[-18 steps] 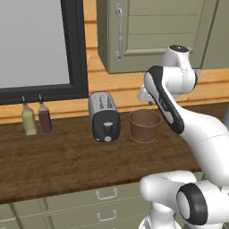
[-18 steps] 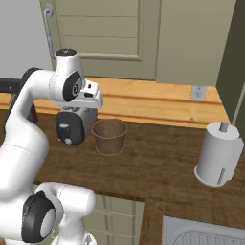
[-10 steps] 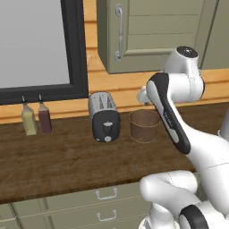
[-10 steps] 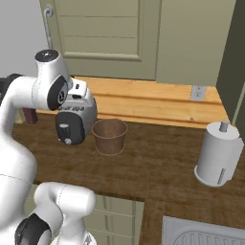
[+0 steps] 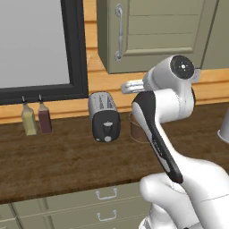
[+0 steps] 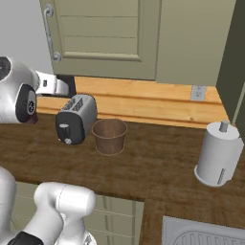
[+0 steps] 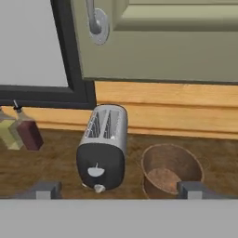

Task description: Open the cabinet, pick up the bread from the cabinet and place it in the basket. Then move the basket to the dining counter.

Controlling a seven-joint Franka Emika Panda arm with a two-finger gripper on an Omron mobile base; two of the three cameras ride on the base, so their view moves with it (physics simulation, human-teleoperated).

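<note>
The jaws are standing wide apart and empty, their tips point(image 7: 118, 189) framing the silver toaster point(image 7: 103, 146) and the basket point(image 7: 171, 169), which are sitting side by side on the bench point(image 7: 56, 160). The hand view is showing the basket's bare floor. The right base view is showing a paper-towel roll point(image 6: 218, 155); the left base view, two bottles point(image 5: 36, 118). The cabinet point(image 5: 156, 33) door is sitting closed above.

The basket point(image 7: 171, 170) looks smooth and mottled brown, the toaster point(image 7: 104, 144) shiny metal, the counter point(image 7: 60, 162) dark wood grain.
</note>
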